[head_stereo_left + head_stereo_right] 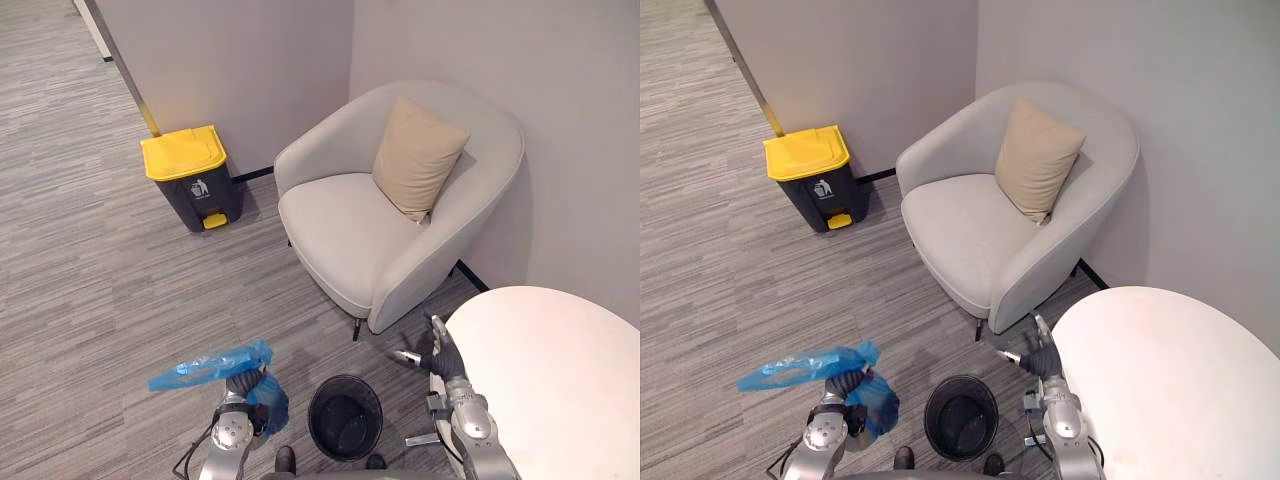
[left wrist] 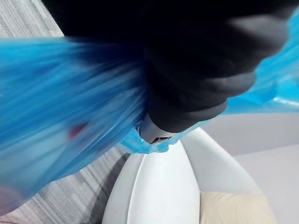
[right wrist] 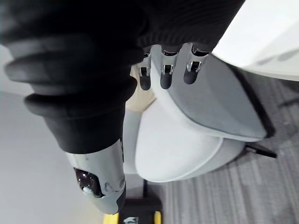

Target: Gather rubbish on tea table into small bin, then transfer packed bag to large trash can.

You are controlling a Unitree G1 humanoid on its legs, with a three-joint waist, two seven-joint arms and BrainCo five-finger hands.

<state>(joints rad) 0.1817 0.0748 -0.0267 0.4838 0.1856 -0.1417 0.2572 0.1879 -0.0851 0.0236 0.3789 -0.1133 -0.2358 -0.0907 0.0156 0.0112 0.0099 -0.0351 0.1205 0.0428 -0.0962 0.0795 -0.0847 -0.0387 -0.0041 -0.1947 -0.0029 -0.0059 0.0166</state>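
One packed blue bag (image 1: 210,365) found at lower left of frame, lifted clear of the floor (image 1: 90,280) and just left of the small bin (image 1: 345,420) at bottom centre. Held by the left hand (image 1: 243,383), closed round the gathered neck, with loose film trailing off to the left and a rounded bulge hanging below the grip.

Judged light and soft: thin plastic, crumpling freely, nothing stiff in it. Likely slippery where the film bunches, and liable to tear or slide if pinched on a single layer. Best taken at the gathered neck, as now, with the load hanging under the hand. Contents not readable beyond a reddish smear seen through the film in the left wrist view.

Left arm bent and raised from bottom left, hand up at the level of the bin's rim.

Right hand (image 1: 440,352) at lower right, against the edge of the white worktop (image 1: 560,370), fingers straight and relaxed, holding nothing, thumb spread aside. Right arm low, rising from bottom right.

Large trash can (image 1: 190,175), yellow lid down, at upper left by the wall, well apart from the bag. Grey armchair (image 1: 340,235) with tan cushion (image 1: 415,155) centre right. Transfer judged not yet done; lid to be opened first
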